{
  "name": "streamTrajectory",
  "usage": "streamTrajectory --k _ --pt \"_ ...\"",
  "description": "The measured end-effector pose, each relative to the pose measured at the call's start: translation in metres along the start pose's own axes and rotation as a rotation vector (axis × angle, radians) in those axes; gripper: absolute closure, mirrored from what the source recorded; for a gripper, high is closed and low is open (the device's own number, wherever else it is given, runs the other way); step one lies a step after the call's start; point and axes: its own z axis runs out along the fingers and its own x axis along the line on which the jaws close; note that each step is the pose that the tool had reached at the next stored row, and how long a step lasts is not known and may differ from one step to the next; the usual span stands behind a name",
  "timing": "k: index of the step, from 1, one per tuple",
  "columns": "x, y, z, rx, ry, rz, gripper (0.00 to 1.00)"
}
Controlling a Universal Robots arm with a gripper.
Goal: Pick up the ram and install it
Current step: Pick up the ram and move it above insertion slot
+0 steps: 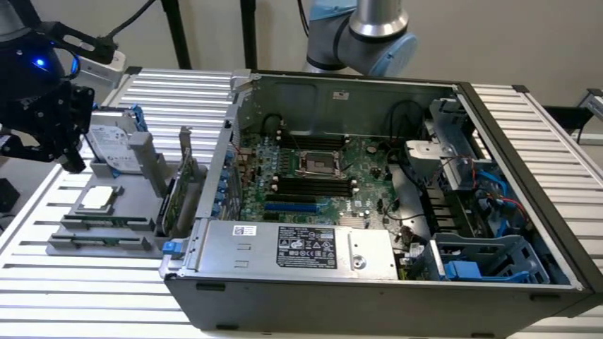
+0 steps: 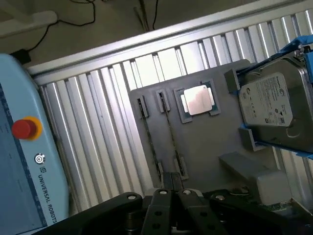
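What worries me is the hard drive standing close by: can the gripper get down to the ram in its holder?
Probably yes. The ram stands on edge in the grey holder, apart from the hard drive; nothing lies between it and the gripper above, which is shut.

The air over the gray holder (image 2: 210, 147) is open. A tall disk (image 1: 115, 145) stands on it just beside the pincer (image 1: 70, 162). A card (image 1: 185, 185) stands upright between holder and case (image 1: 282, 300) — a wall off to the side. The case is open on top — black wires (image 1: 407, 116) loop near the long slots (image 1: 311, 185).
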Motion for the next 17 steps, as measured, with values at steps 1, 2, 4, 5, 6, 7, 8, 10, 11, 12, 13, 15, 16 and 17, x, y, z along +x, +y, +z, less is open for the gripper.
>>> streamTrajectory --k 1,2,4,5,6,7,8,10,11,12,13,15,16,17 --pt "0.0000 0.0000 0.0009 0.0017 0.0003 -0.018 0.89" --pt "-0.0001 -0.0001 0.0017 0.0036 0.0007 -0.036 0.89" --pt "-0.0001 -0.0001 0.0032 0.0073 0.0010 -0.072 0.89" --pt "-0.0001 -0.0001 0.0037 0.0090 0.0007 -0.089 0.89" --pt "-0.0001 -0.0002 0.0043 0.0109 -0.0007 -0.105 0.89" --pt "-0.0001 -0.0002 0.0047 0.0128 -0.0039 -0.121 0.89" --pt "-0.0002 -0.0002 0.0051 0.0140 -0.0076 -0.134 0.89" --pt "-0.0001 -0.0002 0.0056 0.0153 -0.0183 -0.160 0.89" --pt "-0.0001 0.0003 0.0060 0.0146 -0.0260 -0.167 0.89" --pt "0.0003 0.0012 0.0064 0.0136 -0.0328 -0.173 0.89" --pt "0.0008 0.0022 0.0069 0.0129 -0.0386 -0.178 0.89" --pt "0.0019 0.0044 0.0079 0.0117 -0.0503 -0.187 0.89" --pt "0.0030 0.0059 0.0083 0.0115 -0.0539 -0.189 0.89" --pt "0.0046 0.0078 0.0087 0.0114 -0.0560 -0.191 0.89"
